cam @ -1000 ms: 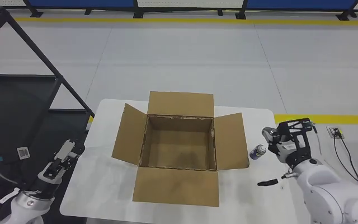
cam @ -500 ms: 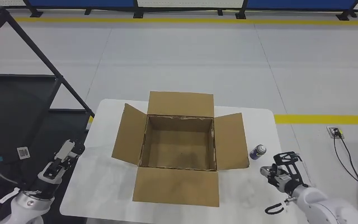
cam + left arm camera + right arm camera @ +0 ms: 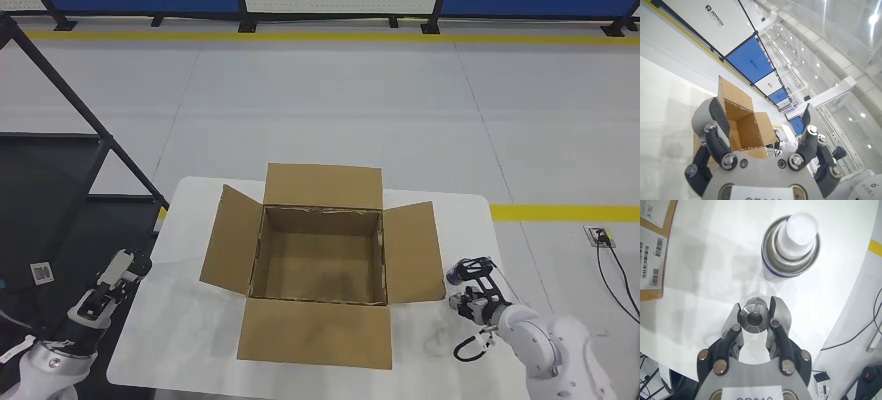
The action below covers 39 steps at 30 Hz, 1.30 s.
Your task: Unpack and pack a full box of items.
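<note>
**Table** [image 3: 180,300]: white top with rounded corners, filling the lower middle of the top view. It carries the cardboard box and the spray can.

**Cardboard box** [image 3: 315,335]: brown and set at the centre of the table, with its mouth up. All four flaps are folded outward, and the near flap lies toward the bottom edge of the frame. The left wrist view shows the box [image 3: 745,130] from the side, beyond the fingers. The right wrist view shows one flap [image 3: 651,256] bearing white barcode labels.

**Left gripper** [image 3: 120,268]: at the lower left of the top view, off the table's left edge and well apart from the box. The jaws are spread wide with nothing between them, as the left wrist view confirms [image 3: 762,111].

**Right gripper** [image 3: 472,290]: at the lower right of the top view, over the table just right of the box's right flap. The jaws are clamped on a metal cylinder, with a pad [image 3: 772,306] pressed to each side of it [image 3: 755,313].

**Spray can** [image 3: 789,249]: an aerosol can with a silver shoulder, a white cap and a blue band round a pale body. It stands upright on the table just beyond the right gripper's fingertips, near the held cylinder but apart from it.

**Metal cylinder** [image 3: 754,318]: short, of dull steel, seen end-on. It has a round central bore and fine radial slits on its face. Whether it touches the tabletop cannot be told.
</note>
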{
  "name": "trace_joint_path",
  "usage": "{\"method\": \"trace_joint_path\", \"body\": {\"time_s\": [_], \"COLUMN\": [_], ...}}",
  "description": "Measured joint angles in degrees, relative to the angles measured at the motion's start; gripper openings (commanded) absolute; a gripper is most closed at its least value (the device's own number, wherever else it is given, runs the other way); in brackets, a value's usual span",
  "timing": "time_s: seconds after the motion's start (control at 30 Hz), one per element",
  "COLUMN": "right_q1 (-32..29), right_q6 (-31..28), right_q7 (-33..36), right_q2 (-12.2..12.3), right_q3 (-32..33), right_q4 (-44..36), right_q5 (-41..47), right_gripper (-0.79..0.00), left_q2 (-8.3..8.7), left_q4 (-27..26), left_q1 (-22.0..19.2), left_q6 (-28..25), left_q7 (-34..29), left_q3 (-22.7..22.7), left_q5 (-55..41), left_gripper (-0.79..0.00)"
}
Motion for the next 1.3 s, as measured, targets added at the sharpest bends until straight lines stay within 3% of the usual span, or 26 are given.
{"method": "trace_joint_path", "body": {"time_s": [0.1,0.37,0.47,0.57,0.7,0.77,0.9,1.3], "right_q1": [0.3,-0.5,-2.2,-5.4,-10.5,-11.7,-10.3,-4.2], "right_q6": [-0.2,0.0,-0.7,-2.7,-7.7,-10.7,-16.4,-18.4], "right_q7": [0.7,0.3,-2.0,-6.1,-12.9,-14.6,-15.4,-16.6], "right_q2": [0.2,0.6,0.8,1.1,1.5,1.7,2.0,2.3], "right_q3": [-0.4,-0.4,0.4,2.3,4.8,4.8,2.5,-4.5], "right_q4": [0.3,0.3,-1.7,-5.7,-11.8,-13.2,-12.8,-10.3], "right_q5": [0.4,1.5,2.5,4.0,6.4,7.0,7.5,5.6], "right_gripper": [-0.246,-0.086,-0.095,-0.271,-0.391,-0.363,-0.397,-0.363], "left_q2": [0.0,0.0,0.0,0.0,0.0,0.0,0.0,0.0], "left_q4": [0.0,0.0,0.0,0.0,0.0,0.0,0.0,0.0], "left_q1": [0.0,0.0,0.0,0.0,0.0,0.0,0.0,0.0], "left_q6": [0.0,0.0,0.0,0.0,0.0,0.0,0.0,0.0], "left_q7": [0.0,0.0,0.0,0.0,0.0,0.0,0.0,0.0], "left_q3": [0.0,0.0,0.0,0.0,0.0,0.0,0.0,0.0], "left_q5": [0.0,0.0,0.0,0.0,0.0,0.0,0.0,0.0], "left_gripper": [0.0,0.0,0.0,0.0,0.0,0.0,0.0,0.0]}}
